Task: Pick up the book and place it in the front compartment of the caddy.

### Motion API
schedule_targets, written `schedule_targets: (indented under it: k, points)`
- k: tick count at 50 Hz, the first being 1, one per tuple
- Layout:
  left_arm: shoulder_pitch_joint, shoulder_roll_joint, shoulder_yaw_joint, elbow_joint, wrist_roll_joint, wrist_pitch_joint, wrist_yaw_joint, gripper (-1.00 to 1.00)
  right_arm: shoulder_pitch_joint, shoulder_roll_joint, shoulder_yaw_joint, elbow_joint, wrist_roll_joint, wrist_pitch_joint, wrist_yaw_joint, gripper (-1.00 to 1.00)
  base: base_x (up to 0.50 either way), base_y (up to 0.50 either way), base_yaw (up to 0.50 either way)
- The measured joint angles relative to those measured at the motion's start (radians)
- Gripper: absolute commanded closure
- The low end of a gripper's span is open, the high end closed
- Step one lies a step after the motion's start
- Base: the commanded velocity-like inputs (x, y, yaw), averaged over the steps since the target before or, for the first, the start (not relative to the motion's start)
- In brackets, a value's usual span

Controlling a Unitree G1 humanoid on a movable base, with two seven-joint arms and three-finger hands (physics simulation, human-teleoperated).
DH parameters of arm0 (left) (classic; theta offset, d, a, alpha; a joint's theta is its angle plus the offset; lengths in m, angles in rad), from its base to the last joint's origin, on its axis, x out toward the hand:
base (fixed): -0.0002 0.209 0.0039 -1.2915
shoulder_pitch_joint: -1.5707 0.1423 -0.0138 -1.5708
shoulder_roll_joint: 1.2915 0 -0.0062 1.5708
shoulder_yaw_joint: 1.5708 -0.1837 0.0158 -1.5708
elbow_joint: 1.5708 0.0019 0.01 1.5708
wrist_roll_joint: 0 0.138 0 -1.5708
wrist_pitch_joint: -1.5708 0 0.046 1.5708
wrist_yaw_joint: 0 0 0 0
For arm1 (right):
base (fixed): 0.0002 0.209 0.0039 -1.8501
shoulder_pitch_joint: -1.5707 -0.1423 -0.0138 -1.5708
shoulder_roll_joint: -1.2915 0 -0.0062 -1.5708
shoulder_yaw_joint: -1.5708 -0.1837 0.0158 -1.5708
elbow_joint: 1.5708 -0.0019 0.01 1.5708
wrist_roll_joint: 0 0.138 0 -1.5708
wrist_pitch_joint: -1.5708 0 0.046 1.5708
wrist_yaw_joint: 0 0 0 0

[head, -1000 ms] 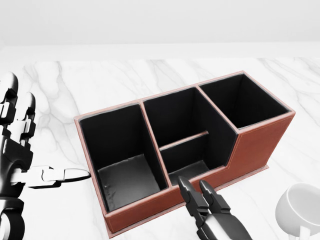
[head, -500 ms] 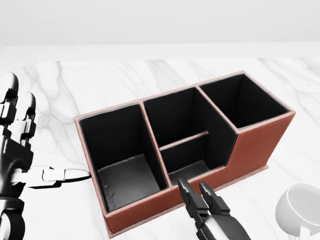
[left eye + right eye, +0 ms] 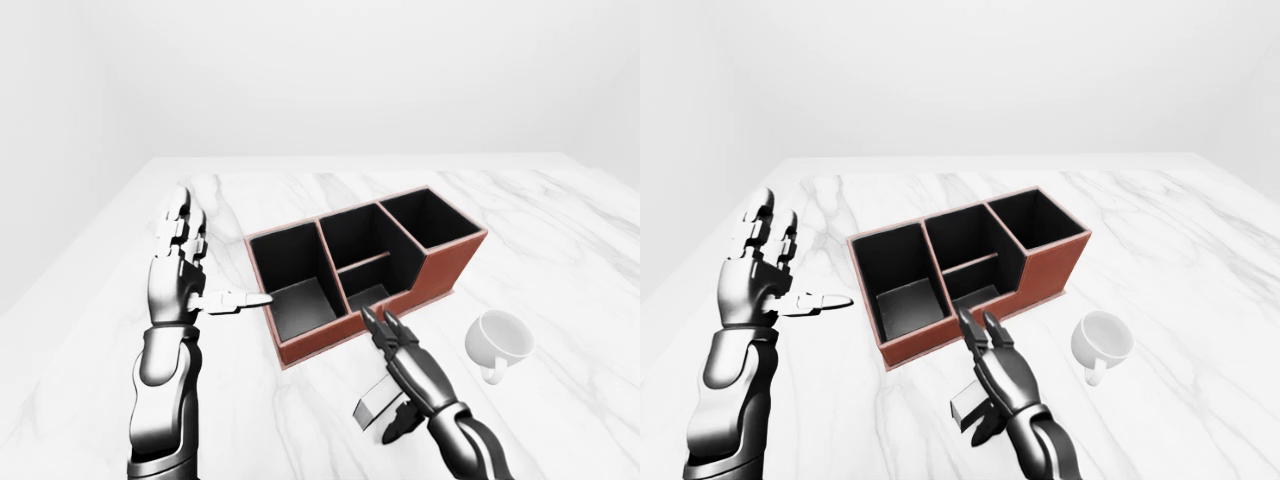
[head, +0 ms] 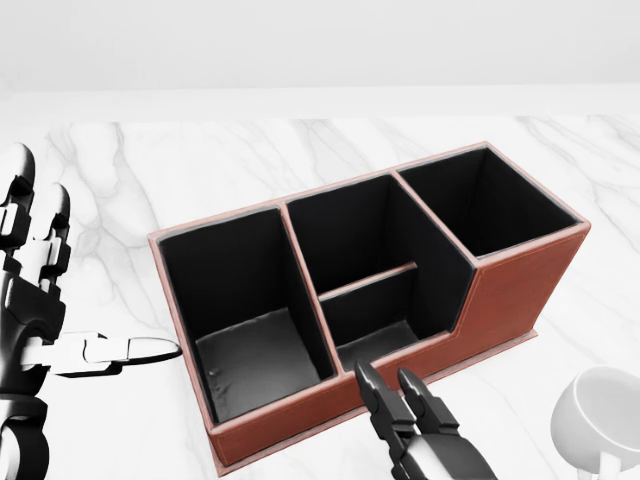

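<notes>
The red-brown caddy [image 3: 446, 268] with black compartments stands on the white marble table [image 3: 560, 230]. Its low, small compartment [image 4: 378, 338] lies at the middle of the near wall. My right hand [image 3: 390, 360] hovers just below that wall, open, fingers straight and pointing at the caddy. Beneath its palm sits a small grey-white book [image 3: 371, 406] on the marble, with the thumb beside it; I cannot tell whether they touch. My left hand [image 3: 205, 270] is raised left of the caddy, open with fingers spread, its thumb tip close to the caddy's left wall.
A white mug [image 3: 497, 340] lies on its side to the right of my right hand. The table's left edge runs diagonally at the left of the left-eye view. Pale walls stand behind the table.
In the head view my right hand has slipped slightly down and left, away from the caddy's wall. The left hand and the caddy have not moved.
</notes>
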Motion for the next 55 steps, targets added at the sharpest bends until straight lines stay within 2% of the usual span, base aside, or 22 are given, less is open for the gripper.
schedule_targets:
  k: [22, 23, 24, 25, 55]
  points:
    - [0.001, -0.001, -0.001, -0.001, 0.001, 0.0, 0.0, -0.96, -0.004, -0.004, 0.01, 0.021, 0.002, 0.0, -0.019, -1.0, 0.0, 0.0, 0.0]
    - [0.001, -0.001, -0.001, 0.0, 0.001, 0.0, 0.0, -0.96, -0.006, -0.004, 0.01, 0.023, 0.003, 0.0, -0.02, 0.51, 0.0, 0.0, 0.0]
    - [0.001, -0.001, -0.001, 0.0, 0.001, 0.0, 0.0, -0.96, -0.009, -0.004, 0.009, 0.025, 0.006, 0.0, -0.025, 0.88, 0.0, 0.0, 0.0]
    - [0.001, -0.001, -0.001, -0.001, 0.001, 0.0, 0.0, -0.96, -0.013, -0.004, 0.007, 0.026, 0.009, 0.0, -0.029, 1.0, 0.0, 0.0, 0.0]
    - [-0.001, 0.001, 0.002, -0.002, 0.0, 0.0, 0.0, -0.96, -0.019, -0.003, 0.002, 0.038, 0.005, 0.0, -0.005, 1.0, 0.0, 0.0, 0.0]
